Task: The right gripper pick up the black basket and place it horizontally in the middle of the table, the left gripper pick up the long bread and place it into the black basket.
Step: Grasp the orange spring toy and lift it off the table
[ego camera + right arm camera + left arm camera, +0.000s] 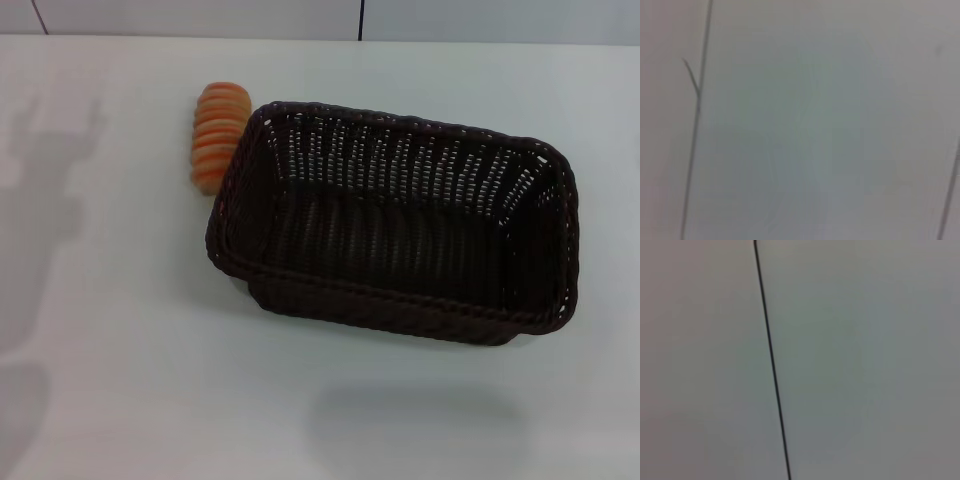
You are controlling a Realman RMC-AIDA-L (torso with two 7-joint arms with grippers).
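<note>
though touching, long bread (219, 137) outside black basket (400, 225)

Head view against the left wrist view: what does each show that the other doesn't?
Only the head view shows the black basket on the table, lying at a slight angle, and the long bread outside it, close by its left end. The left wrist view shows a plain pale surface crossed by a thin dark line. Shared: neither shows a gripper.
</note>
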